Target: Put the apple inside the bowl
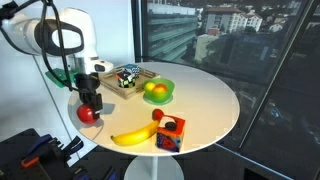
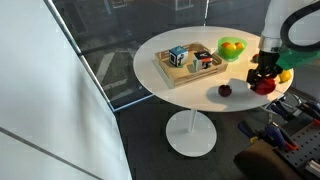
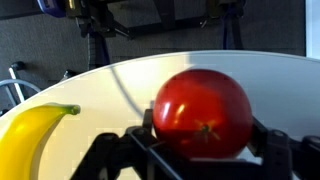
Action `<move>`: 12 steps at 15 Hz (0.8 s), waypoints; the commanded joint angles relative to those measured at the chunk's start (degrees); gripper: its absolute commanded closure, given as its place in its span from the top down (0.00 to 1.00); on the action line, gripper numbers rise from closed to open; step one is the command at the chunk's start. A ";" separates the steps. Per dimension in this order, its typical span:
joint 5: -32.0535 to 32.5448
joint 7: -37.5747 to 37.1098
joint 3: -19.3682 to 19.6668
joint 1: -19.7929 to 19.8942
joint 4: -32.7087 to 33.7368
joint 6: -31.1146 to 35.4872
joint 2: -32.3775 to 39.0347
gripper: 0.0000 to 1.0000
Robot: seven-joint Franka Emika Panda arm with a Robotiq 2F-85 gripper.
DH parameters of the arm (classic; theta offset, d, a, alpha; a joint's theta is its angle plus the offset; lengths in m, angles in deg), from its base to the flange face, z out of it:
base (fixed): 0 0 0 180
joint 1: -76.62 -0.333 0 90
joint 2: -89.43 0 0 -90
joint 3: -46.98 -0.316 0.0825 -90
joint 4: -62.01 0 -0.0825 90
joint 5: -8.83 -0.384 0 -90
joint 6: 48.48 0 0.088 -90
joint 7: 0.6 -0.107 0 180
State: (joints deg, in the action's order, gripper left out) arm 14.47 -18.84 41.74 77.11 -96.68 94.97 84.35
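Observation:
My gripper [image 1: 90, 103] is shut on the glossy red apple [image 1: 88, 114] at the table's edge. In an exterior view the gripper [image 2: 265, 78] holds the apple [image 2: 264, 87] beside the banana. In the wrist view the apple [image 3: 203, 112] fills the space between the two black fingers of the gripper [image 3: 200, 145]. The green bowl [image 1: 166, 97] stands near the table's middle, apart from the gripper, with yellow-orange fruits in it. The bowl also shows in an exterior view [image 2: 240, 51]. Whether the apple touches the table I cannot tell.
A banana [image 1: 135, 136] and a colourful cube [image 1: 169, 134] lie near the front edge. A wooden tray [image 2: 190, 62] holds patterned cubes. A small dark maroon ball [image 2: 225, 90] lies next to the apple. The round white table [image 1: 210, 105] stands by a window.

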 commanded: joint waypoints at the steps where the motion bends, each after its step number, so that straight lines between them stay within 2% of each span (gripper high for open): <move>1: -0.57 0.76 1.55 0.08 2.29 -6.76 -3.40 0.58; 12: -0.37 -0.28 4.85 2.42 16.09 -14.56 0.33 0.58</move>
State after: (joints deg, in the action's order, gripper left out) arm 14.46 -18.81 45.80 78.98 -85.80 83.95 82.49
